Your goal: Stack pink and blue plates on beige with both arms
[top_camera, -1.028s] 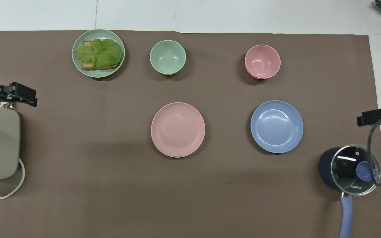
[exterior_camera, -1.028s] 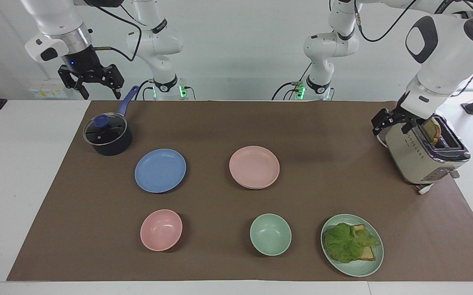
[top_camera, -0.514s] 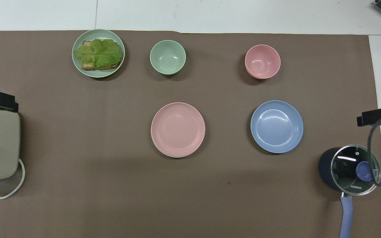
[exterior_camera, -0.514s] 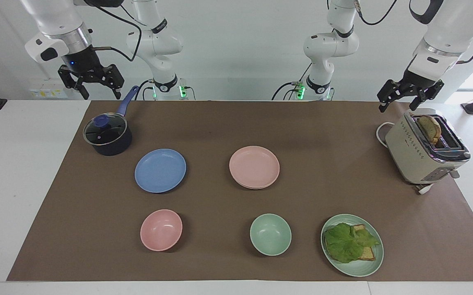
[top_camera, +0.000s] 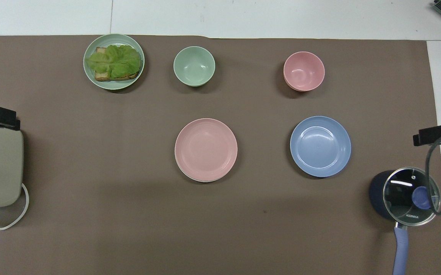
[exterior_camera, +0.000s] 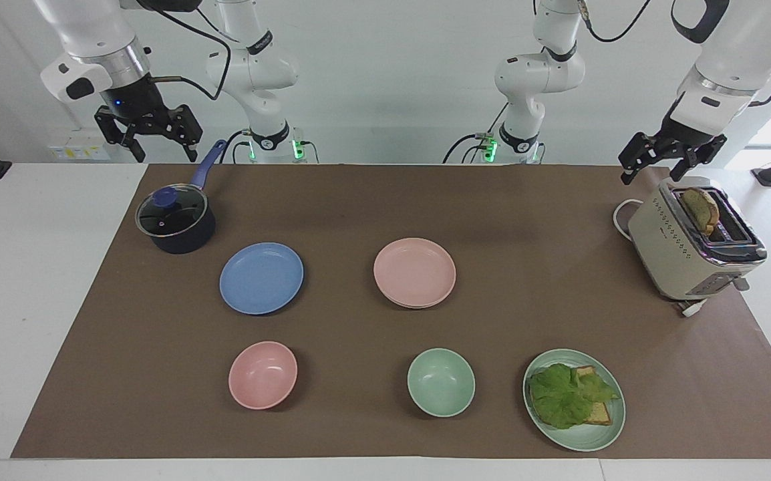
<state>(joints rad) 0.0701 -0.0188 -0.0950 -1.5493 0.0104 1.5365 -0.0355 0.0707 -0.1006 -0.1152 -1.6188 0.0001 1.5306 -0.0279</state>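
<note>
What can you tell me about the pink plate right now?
The pink plate is a matte, pale pink, shallow round plate with faint rings inside its rim, empty and lying flat. It sits mid-mat on top of the beige plate, of which only a thin pale edge shows on the side nearer the robots. The blue plate lies apart beside it, toward the right arm's end. Nothing else touches it.

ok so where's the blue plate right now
The blue plate lies flat on the brown mat toward the right arm's end, beside the pink plate, between the lidded pot and the pink bowl.
</note>
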